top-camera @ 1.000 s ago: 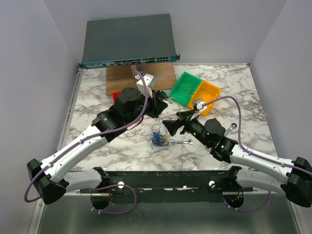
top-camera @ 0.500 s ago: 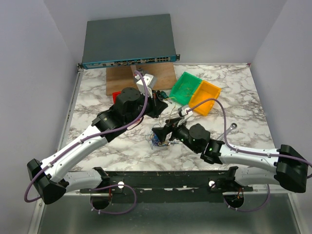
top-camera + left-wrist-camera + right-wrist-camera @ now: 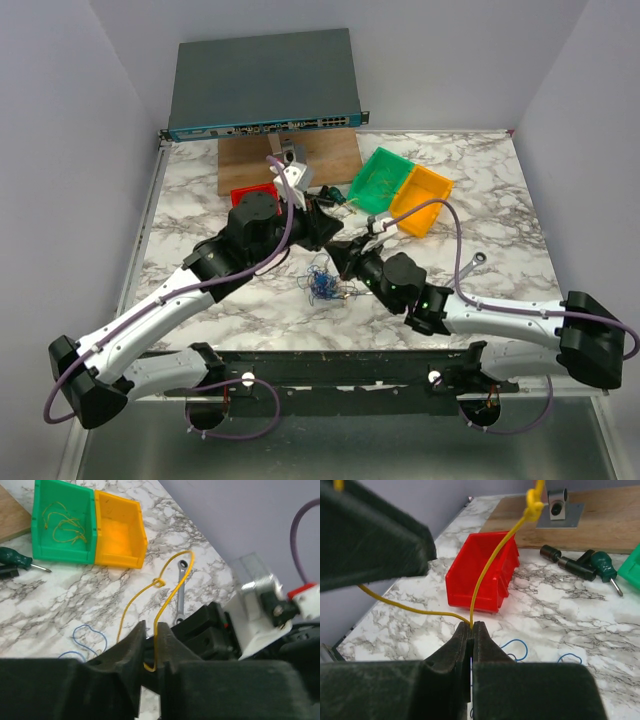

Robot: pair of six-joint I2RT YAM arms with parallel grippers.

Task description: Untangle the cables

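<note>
Right wrist view shows the right claw point(image 3: 471, 626) clamped shut on a yellow wire point(image 3: 487, 565). The wire rises to a small knot near the top edge, and a 2nd strand runs off to the left. A red bin point(image 3: 465, 582) stands behind it on the marble table point(image 3: 560, 610). In the left wrist view the yellow wire loops down between the fingers of the left claw point(image 3: 151, 640), which stand a sliver apart; whether they pinch it cannot be told. From the top view, the other cables point(image 3: 324, 286), a small blue and yellow tangle, lie on the table just in front of the 2 claws.
</note>
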